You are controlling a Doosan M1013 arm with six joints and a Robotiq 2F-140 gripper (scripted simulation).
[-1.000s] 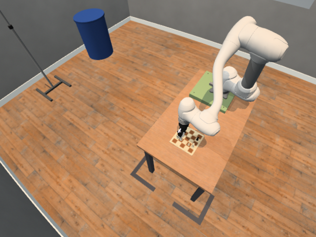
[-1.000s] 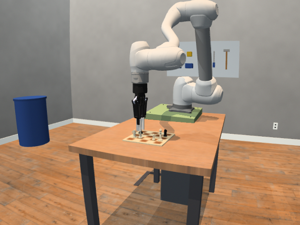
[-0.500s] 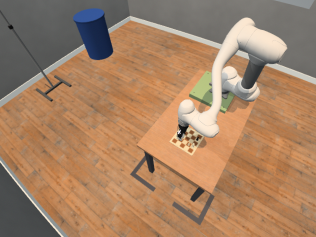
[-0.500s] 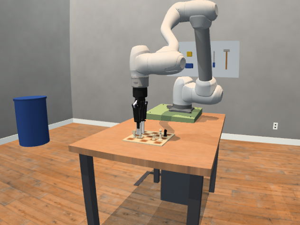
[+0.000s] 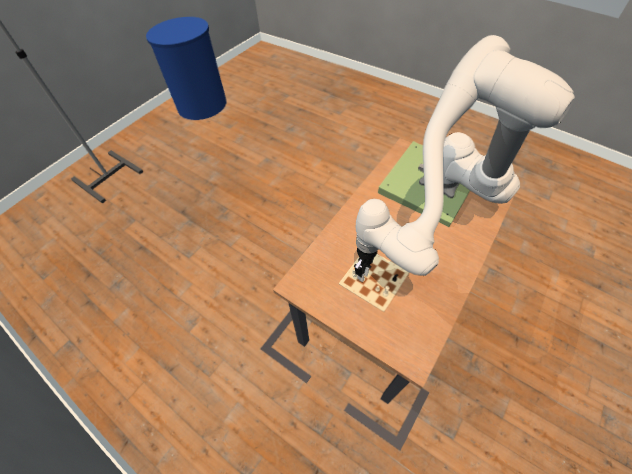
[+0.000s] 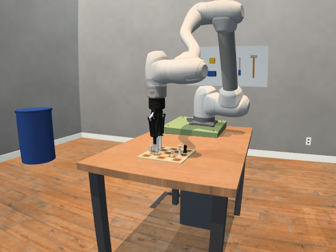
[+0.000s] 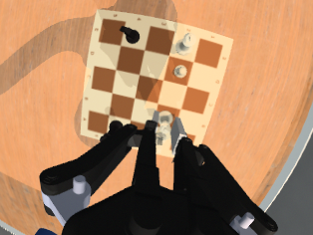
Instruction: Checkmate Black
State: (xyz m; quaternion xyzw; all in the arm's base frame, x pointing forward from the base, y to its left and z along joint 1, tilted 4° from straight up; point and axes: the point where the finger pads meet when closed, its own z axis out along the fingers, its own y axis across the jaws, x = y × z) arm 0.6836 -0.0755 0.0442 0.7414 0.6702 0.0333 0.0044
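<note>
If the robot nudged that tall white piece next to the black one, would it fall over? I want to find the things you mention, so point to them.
It probably could: the tall white piece (image 6: pixel 179 151) (image 7: pixel 184 45) looks narrow for its height, so a push up high might tip it. Its wider round foot suggests a low push would more likely slide it.
</note>
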